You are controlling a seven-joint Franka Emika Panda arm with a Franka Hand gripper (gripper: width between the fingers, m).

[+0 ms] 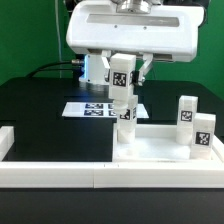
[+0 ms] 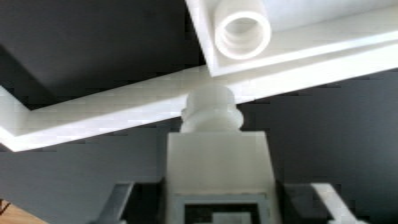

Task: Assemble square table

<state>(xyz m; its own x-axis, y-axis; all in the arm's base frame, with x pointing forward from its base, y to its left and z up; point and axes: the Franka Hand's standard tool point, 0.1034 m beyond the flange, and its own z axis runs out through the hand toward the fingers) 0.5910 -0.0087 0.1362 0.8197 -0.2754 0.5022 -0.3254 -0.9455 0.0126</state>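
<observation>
Gripper (image 1: 124, 88) closed narrow on one table leg (image 1: 123, 88), held upright, tag facing the exterior camera; lower end of the leg hangs in the air above the square tabletop (image 1: 160, 148). Wrist view: the leg (image 2: 217, 160) ends in a rounded stub (image 2: 210, 103) hanging free above the tabletop; a round corner socket (image 2: 244, 27) lies just beyond. The stub is not seated in anything

Tabletop lies on the black table (image 1: 40, 115) toward the exterior view's right. Two more legs (image 1: 194, 124) stand upright on it near its far right side, close together. Marker board (image 1: 92, 108) flat on the table behind the gripper. White border rail (image 1: 50, 172) runs along the near edge

Handling, judged: parts look like rigid moulded plastic, light, smooth, so probably a bit slippery under the fingers. Leg best gripped across its flat block sides, high up, leaving the stub free. Tabletop is broad and shallow; likely to slide if pushed sideways, so force should go straight down
</observation>
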